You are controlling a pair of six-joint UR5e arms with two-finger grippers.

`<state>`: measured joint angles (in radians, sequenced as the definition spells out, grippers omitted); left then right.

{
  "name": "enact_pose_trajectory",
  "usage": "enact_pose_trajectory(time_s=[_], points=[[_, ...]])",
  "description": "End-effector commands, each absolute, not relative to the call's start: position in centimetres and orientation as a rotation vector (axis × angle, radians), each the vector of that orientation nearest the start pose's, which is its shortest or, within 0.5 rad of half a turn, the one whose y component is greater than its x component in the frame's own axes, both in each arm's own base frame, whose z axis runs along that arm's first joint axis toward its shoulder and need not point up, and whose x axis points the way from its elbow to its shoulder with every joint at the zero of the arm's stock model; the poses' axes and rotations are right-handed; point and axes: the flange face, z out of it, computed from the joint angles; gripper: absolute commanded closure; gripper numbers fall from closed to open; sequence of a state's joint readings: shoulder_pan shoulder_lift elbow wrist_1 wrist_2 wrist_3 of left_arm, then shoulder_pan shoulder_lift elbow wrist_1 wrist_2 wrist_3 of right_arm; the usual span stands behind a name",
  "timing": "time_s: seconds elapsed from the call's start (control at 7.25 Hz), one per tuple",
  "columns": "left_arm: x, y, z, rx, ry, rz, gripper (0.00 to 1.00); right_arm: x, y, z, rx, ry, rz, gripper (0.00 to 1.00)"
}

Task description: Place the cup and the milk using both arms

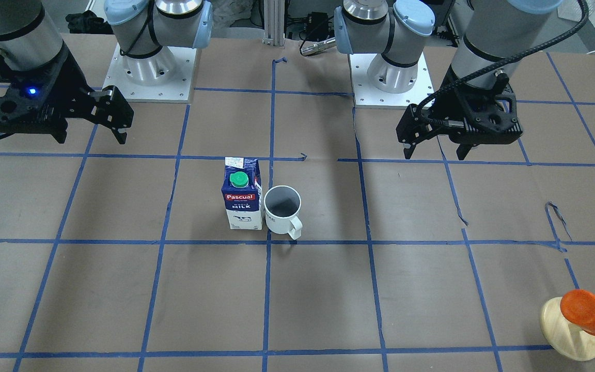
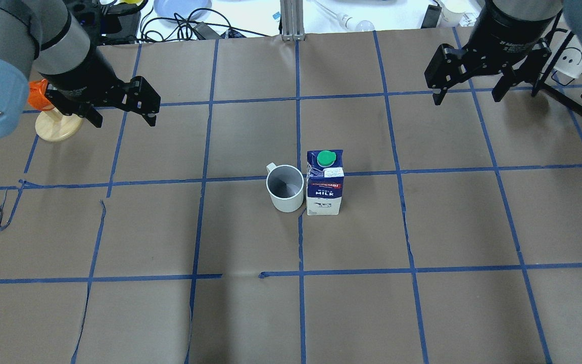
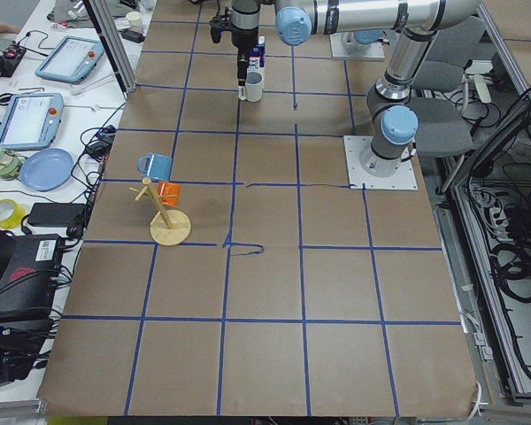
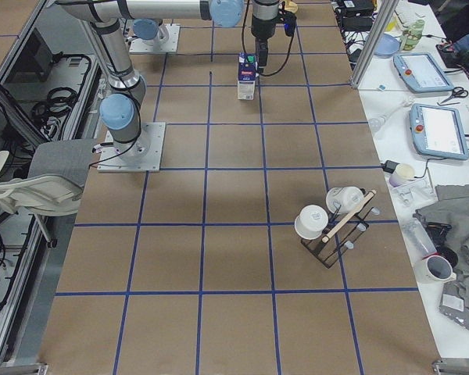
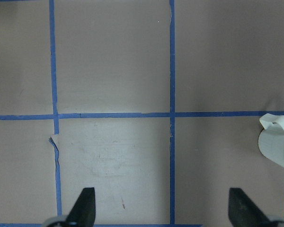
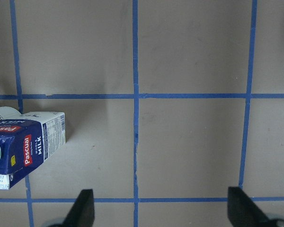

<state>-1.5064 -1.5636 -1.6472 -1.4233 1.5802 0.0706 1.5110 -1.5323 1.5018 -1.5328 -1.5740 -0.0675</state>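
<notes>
The cup (image 1: 282, 209) is a white mug with a grey inside and stands upright at the table's middle, also in the overhead view (image 2: 285, 188). The milk (image 1: 242, 199) stands upright right beside it, blue and white with a green cap (image 2: 325, 184). My left gripper (image 2: 124, 121) is open and empty, hovering well away from the cup on its side (image 1: 435, 154). Its wrist view shows the mug's handle (image 5: 277, 137) at the right edge. My right gripper (image 2: 468, 98) is open and empty, far from the milk (image 1: 92, 139). Its wrist view shows the carton (image 6: 23, 146) at the left.
An orange cup on a wooden stand (image 1: 584, 310) sits at the table's corner near my left arm (image 2: 43, 96). A black rack with white mugs (image 4: 336, 223) stands at the right end. Blue tape lines (image 2: 298, 242) grid the brown table cover.
</notes>
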Motion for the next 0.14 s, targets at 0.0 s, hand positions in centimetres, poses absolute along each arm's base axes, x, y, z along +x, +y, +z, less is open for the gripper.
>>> enact_pose_trajectory(time_s=[0.0], points=[[-10.18, -50.27, 47.12, 0.010, 3.139, -0.130, 0.00, 10.20, -51.56, 50.02, -0.014, 3.148, -0.009, 0.00]])
